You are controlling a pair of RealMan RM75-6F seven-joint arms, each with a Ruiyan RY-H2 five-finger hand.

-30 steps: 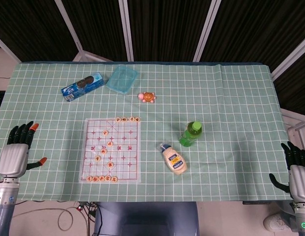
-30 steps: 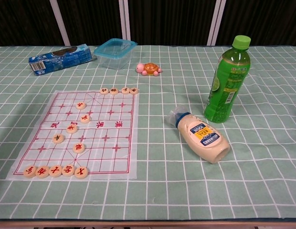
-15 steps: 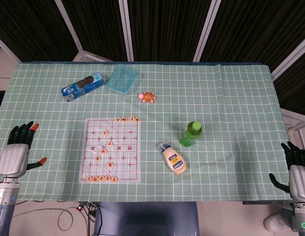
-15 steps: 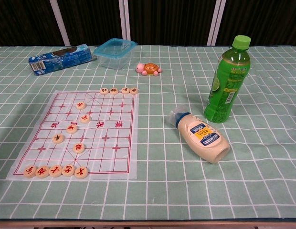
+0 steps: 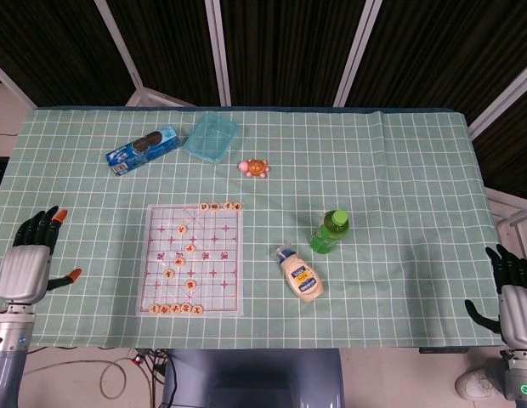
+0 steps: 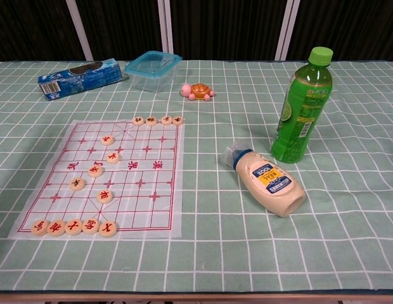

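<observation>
The robot's left hand [image 5: 27,262] hangs at the left edge of the table [image 5: 399,153], over the green checked cloth, back of the hand up, its dark fingers [image 5: 38,226] with orange tips spread wide and holding nothing. The right hand [image 5: 514,293] sits off the table's right edge, low by the corner, fingers likewise apart and empty. Neither hand shows in the chest view.

Nearest the left hand lies the clear plastic chess mat with red grid lines [image 5: 194,257], flat on the cloth, well apart from the hand. Round pale wooden chess discs [image 6: 73,226] line its near edge in a row, another short row sits along the far edge, and a few are scattered over the left half.

To the right of the mat a cream squeeze bottle of mayonnaise with a blue label [image 6: 267,182] lies on its side, cap pointing away. Just beyond it a green plastic drink bottle with a bright green cap [image 6: 302,107] stands upright, near it but not touching.

Farther back sit a blue biscuit packet [image 5: 143,149], a translucent blue lidded plastic box [image 5: 211,136] and a small pink and orange toy turtle [image 5: 255,167].
</observation>
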